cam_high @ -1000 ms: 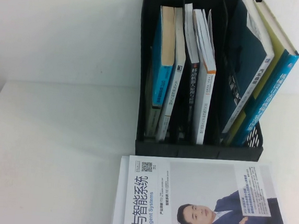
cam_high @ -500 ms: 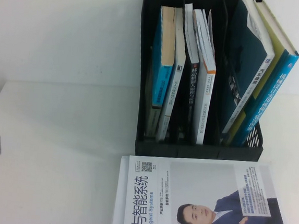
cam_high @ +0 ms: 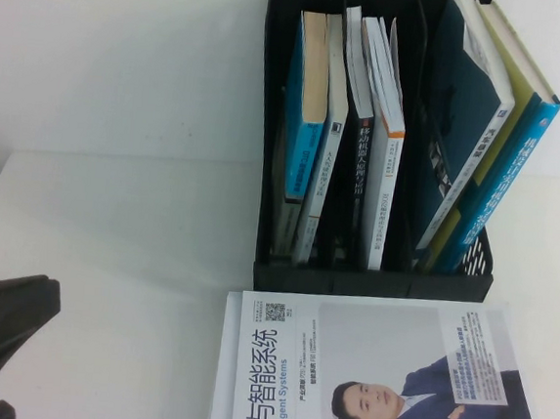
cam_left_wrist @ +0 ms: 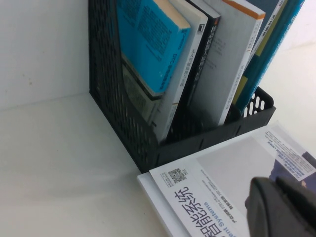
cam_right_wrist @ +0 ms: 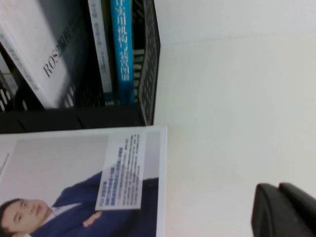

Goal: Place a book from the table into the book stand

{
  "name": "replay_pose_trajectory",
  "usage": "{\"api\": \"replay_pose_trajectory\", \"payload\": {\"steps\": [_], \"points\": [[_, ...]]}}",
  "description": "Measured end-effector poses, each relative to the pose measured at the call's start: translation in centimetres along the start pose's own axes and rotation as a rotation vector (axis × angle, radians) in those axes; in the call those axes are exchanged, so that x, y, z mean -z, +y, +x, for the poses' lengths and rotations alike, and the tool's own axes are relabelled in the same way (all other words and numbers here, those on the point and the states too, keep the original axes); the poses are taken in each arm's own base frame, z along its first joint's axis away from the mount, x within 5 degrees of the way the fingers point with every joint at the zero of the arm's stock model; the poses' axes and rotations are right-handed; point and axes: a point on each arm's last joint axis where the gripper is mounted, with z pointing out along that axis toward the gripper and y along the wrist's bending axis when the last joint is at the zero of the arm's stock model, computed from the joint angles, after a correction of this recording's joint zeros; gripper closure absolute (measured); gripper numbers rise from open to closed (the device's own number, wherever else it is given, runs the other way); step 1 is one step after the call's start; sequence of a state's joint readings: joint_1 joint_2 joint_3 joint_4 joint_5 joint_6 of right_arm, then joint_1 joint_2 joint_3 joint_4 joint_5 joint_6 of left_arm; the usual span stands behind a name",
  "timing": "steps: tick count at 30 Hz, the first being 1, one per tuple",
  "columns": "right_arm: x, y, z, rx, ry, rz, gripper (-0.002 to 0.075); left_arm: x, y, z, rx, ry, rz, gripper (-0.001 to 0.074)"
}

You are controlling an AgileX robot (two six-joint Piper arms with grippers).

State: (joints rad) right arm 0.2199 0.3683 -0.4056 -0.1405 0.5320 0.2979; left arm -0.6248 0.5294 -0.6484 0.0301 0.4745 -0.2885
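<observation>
Book [cam_high: 462,108] leans in the book stand's [cam_high: 372,279] rightmost slot, off the surface [cam_high: 111,234]. Left gripper [cam_left_wrist: 282,210] and right gripper [cam_right_wrist: 284,211] hover low on either side of the suited-man book [cam_high: 373,375], jaws closed. Keep both clear of the stand.

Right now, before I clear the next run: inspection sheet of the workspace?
Surface: white table, flat.
Job's things: the book, dark teal back cover outward, leans in the rightmost slot of the book stand.
Clutter: olive-yellow book shares that slot; other books fill the left slots; man-in-suit book lies flat on the table in front of the stand.
Grippers: left pincer shut, empty, over bare table to the left of the man-in-suit book; right pincer shut, empty, over bare table to the right of that book.
Cables: nothing seen.
Surroundings: white wall behind.
</observation>
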Motion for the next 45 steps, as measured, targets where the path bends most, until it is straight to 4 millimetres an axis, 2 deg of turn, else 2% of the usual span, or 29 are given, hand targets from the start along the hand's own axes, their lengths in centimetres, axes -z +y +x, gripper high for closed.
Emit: {"api": "replay_pose_trajectory", "payload": {"steps": [13,19,22,25,30,35,38,40,45], "points": [[0.0,-0.3,1.1,-0.002,0.117,0.037,0.073,0.0,0.0,0.0,-0.005,-0.003,-0.002,0.0737],[0.0,-0.4,1.2,-0.002,0.123,0.039,0.073,1.8,1.2,-0.2,0.036,-0.096,-0.105,0.0737],[0.0,-0.4,1.2,-0.002,0.123,0.039,0.073,3.3,1.8,0.1,0.131,-0.181,-0.182,0.0737],[0.0,-0.4,1.2,-0.002,0.123,0.039,0.073,4.1,2.4,1.6,0.217,-0.234,-0.266,0.0737],[0.0,-0.4,1.2,-0.002,0.123,0.039,0.0731,4.2,3.6,5.8,0.28,-0.321,-0.372,0.0737],[0.0,-0.4,1.2,-0.002,0.123,0.039,0.0731,2.5,5.2,11.3,0.295,-0.401,-0.384,0.0737],[0.1,-0.4,1.2,-0.002,0.124,0.039,0.0731,1.2,6.3,13.7,0.291,-0.447,-0.388,0.0737],[0.1,-0.4,1.2,-0.002,0.126,0.04,0.0731,0.9,6.5,14.3,0.292,-0.442,-0.392,0.0737],[0.1,-0.4,1.3,0.0,0.13,0.043,0.0731,0.5,6.7,15.7,0.269,-0.296,-0.426,0.0737]]}}
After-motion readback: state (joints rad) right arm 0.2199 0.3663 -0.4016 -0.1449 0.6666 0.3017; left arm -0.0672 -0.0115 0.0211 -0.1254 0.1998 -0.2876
